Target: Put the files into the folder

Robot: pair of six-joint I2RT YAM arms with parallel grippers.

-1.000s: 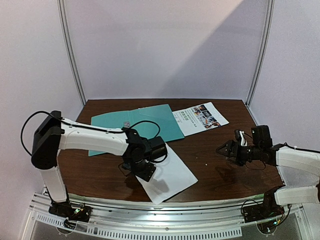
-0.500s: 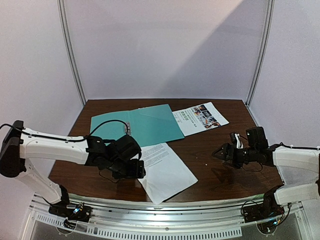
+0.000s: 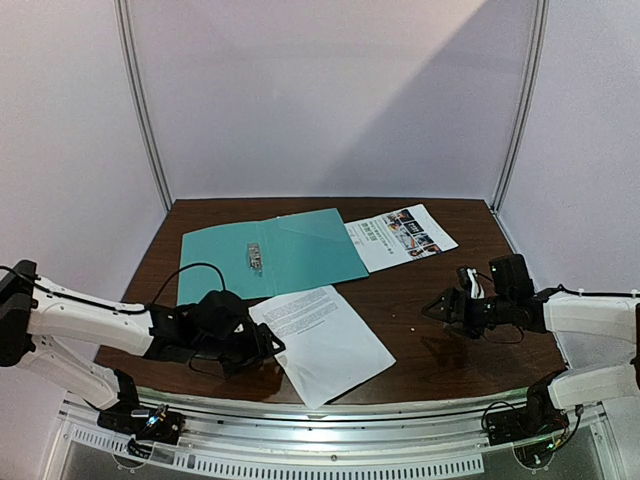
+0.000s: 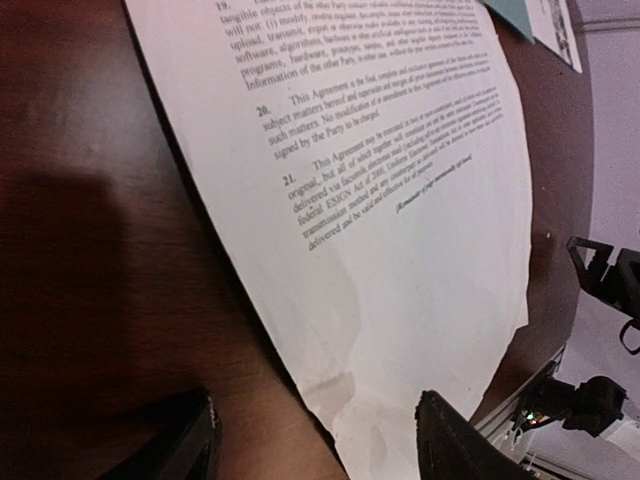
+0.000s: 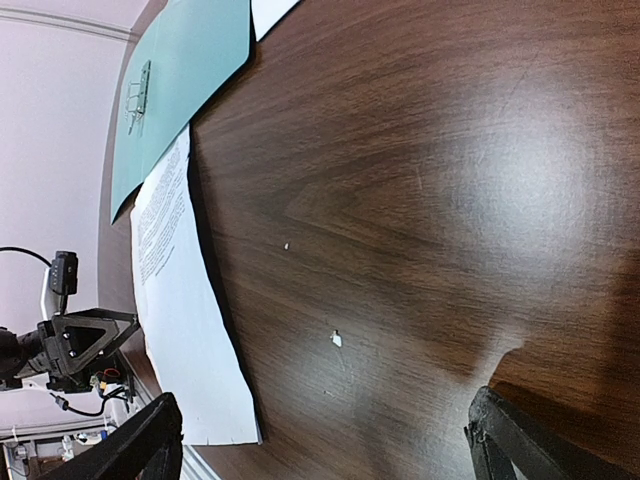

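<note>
Our folder (image 3: 300,250) lies open, text sheet (image 3: 325,335) just in front, photo sheet (image 3: 400,235) at its right edge, our left gripper (image 3: 268,345) at the text sheet's left edge, jaws apart, right gripper (image 3: 432,308) far right, jaws wide.

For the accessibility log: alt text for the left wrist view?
A white sheet of small black text lies on the dark wooden table, its near edge between the fingertips of the open left gripper. A corner of the teal folder shows at top right.
</note>
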